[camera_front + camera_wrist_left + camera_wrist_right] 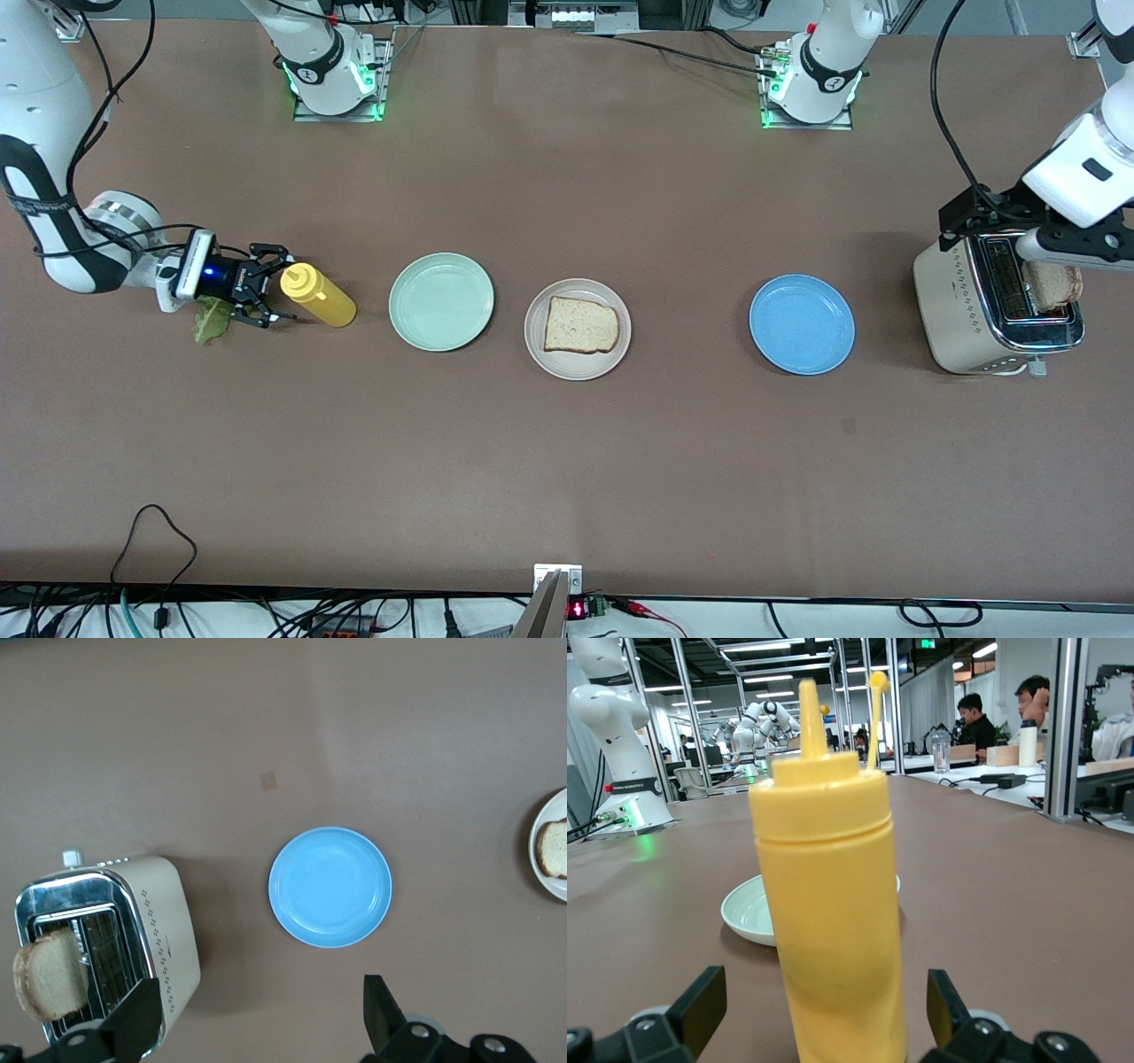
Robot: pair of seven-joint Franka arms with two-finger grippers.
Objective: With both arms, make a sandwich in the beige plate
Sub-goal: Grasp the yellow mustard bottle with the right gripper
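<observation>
- One bread slice point(580, 324) lies flat on the beige plate point(536, 341) mid-table, its rounded top toward the blue plate point(802, 323).
- My right gripper point(266, 288), fingers spread, sits low at the yellow squeeze bottle point(317, 294); my fingertips are still short of it.
- My left gripper point(261, 1019), also spread, hangs over the toaster point(961, 310), where a second slice point(1054, 285) stands upright.
</observation>
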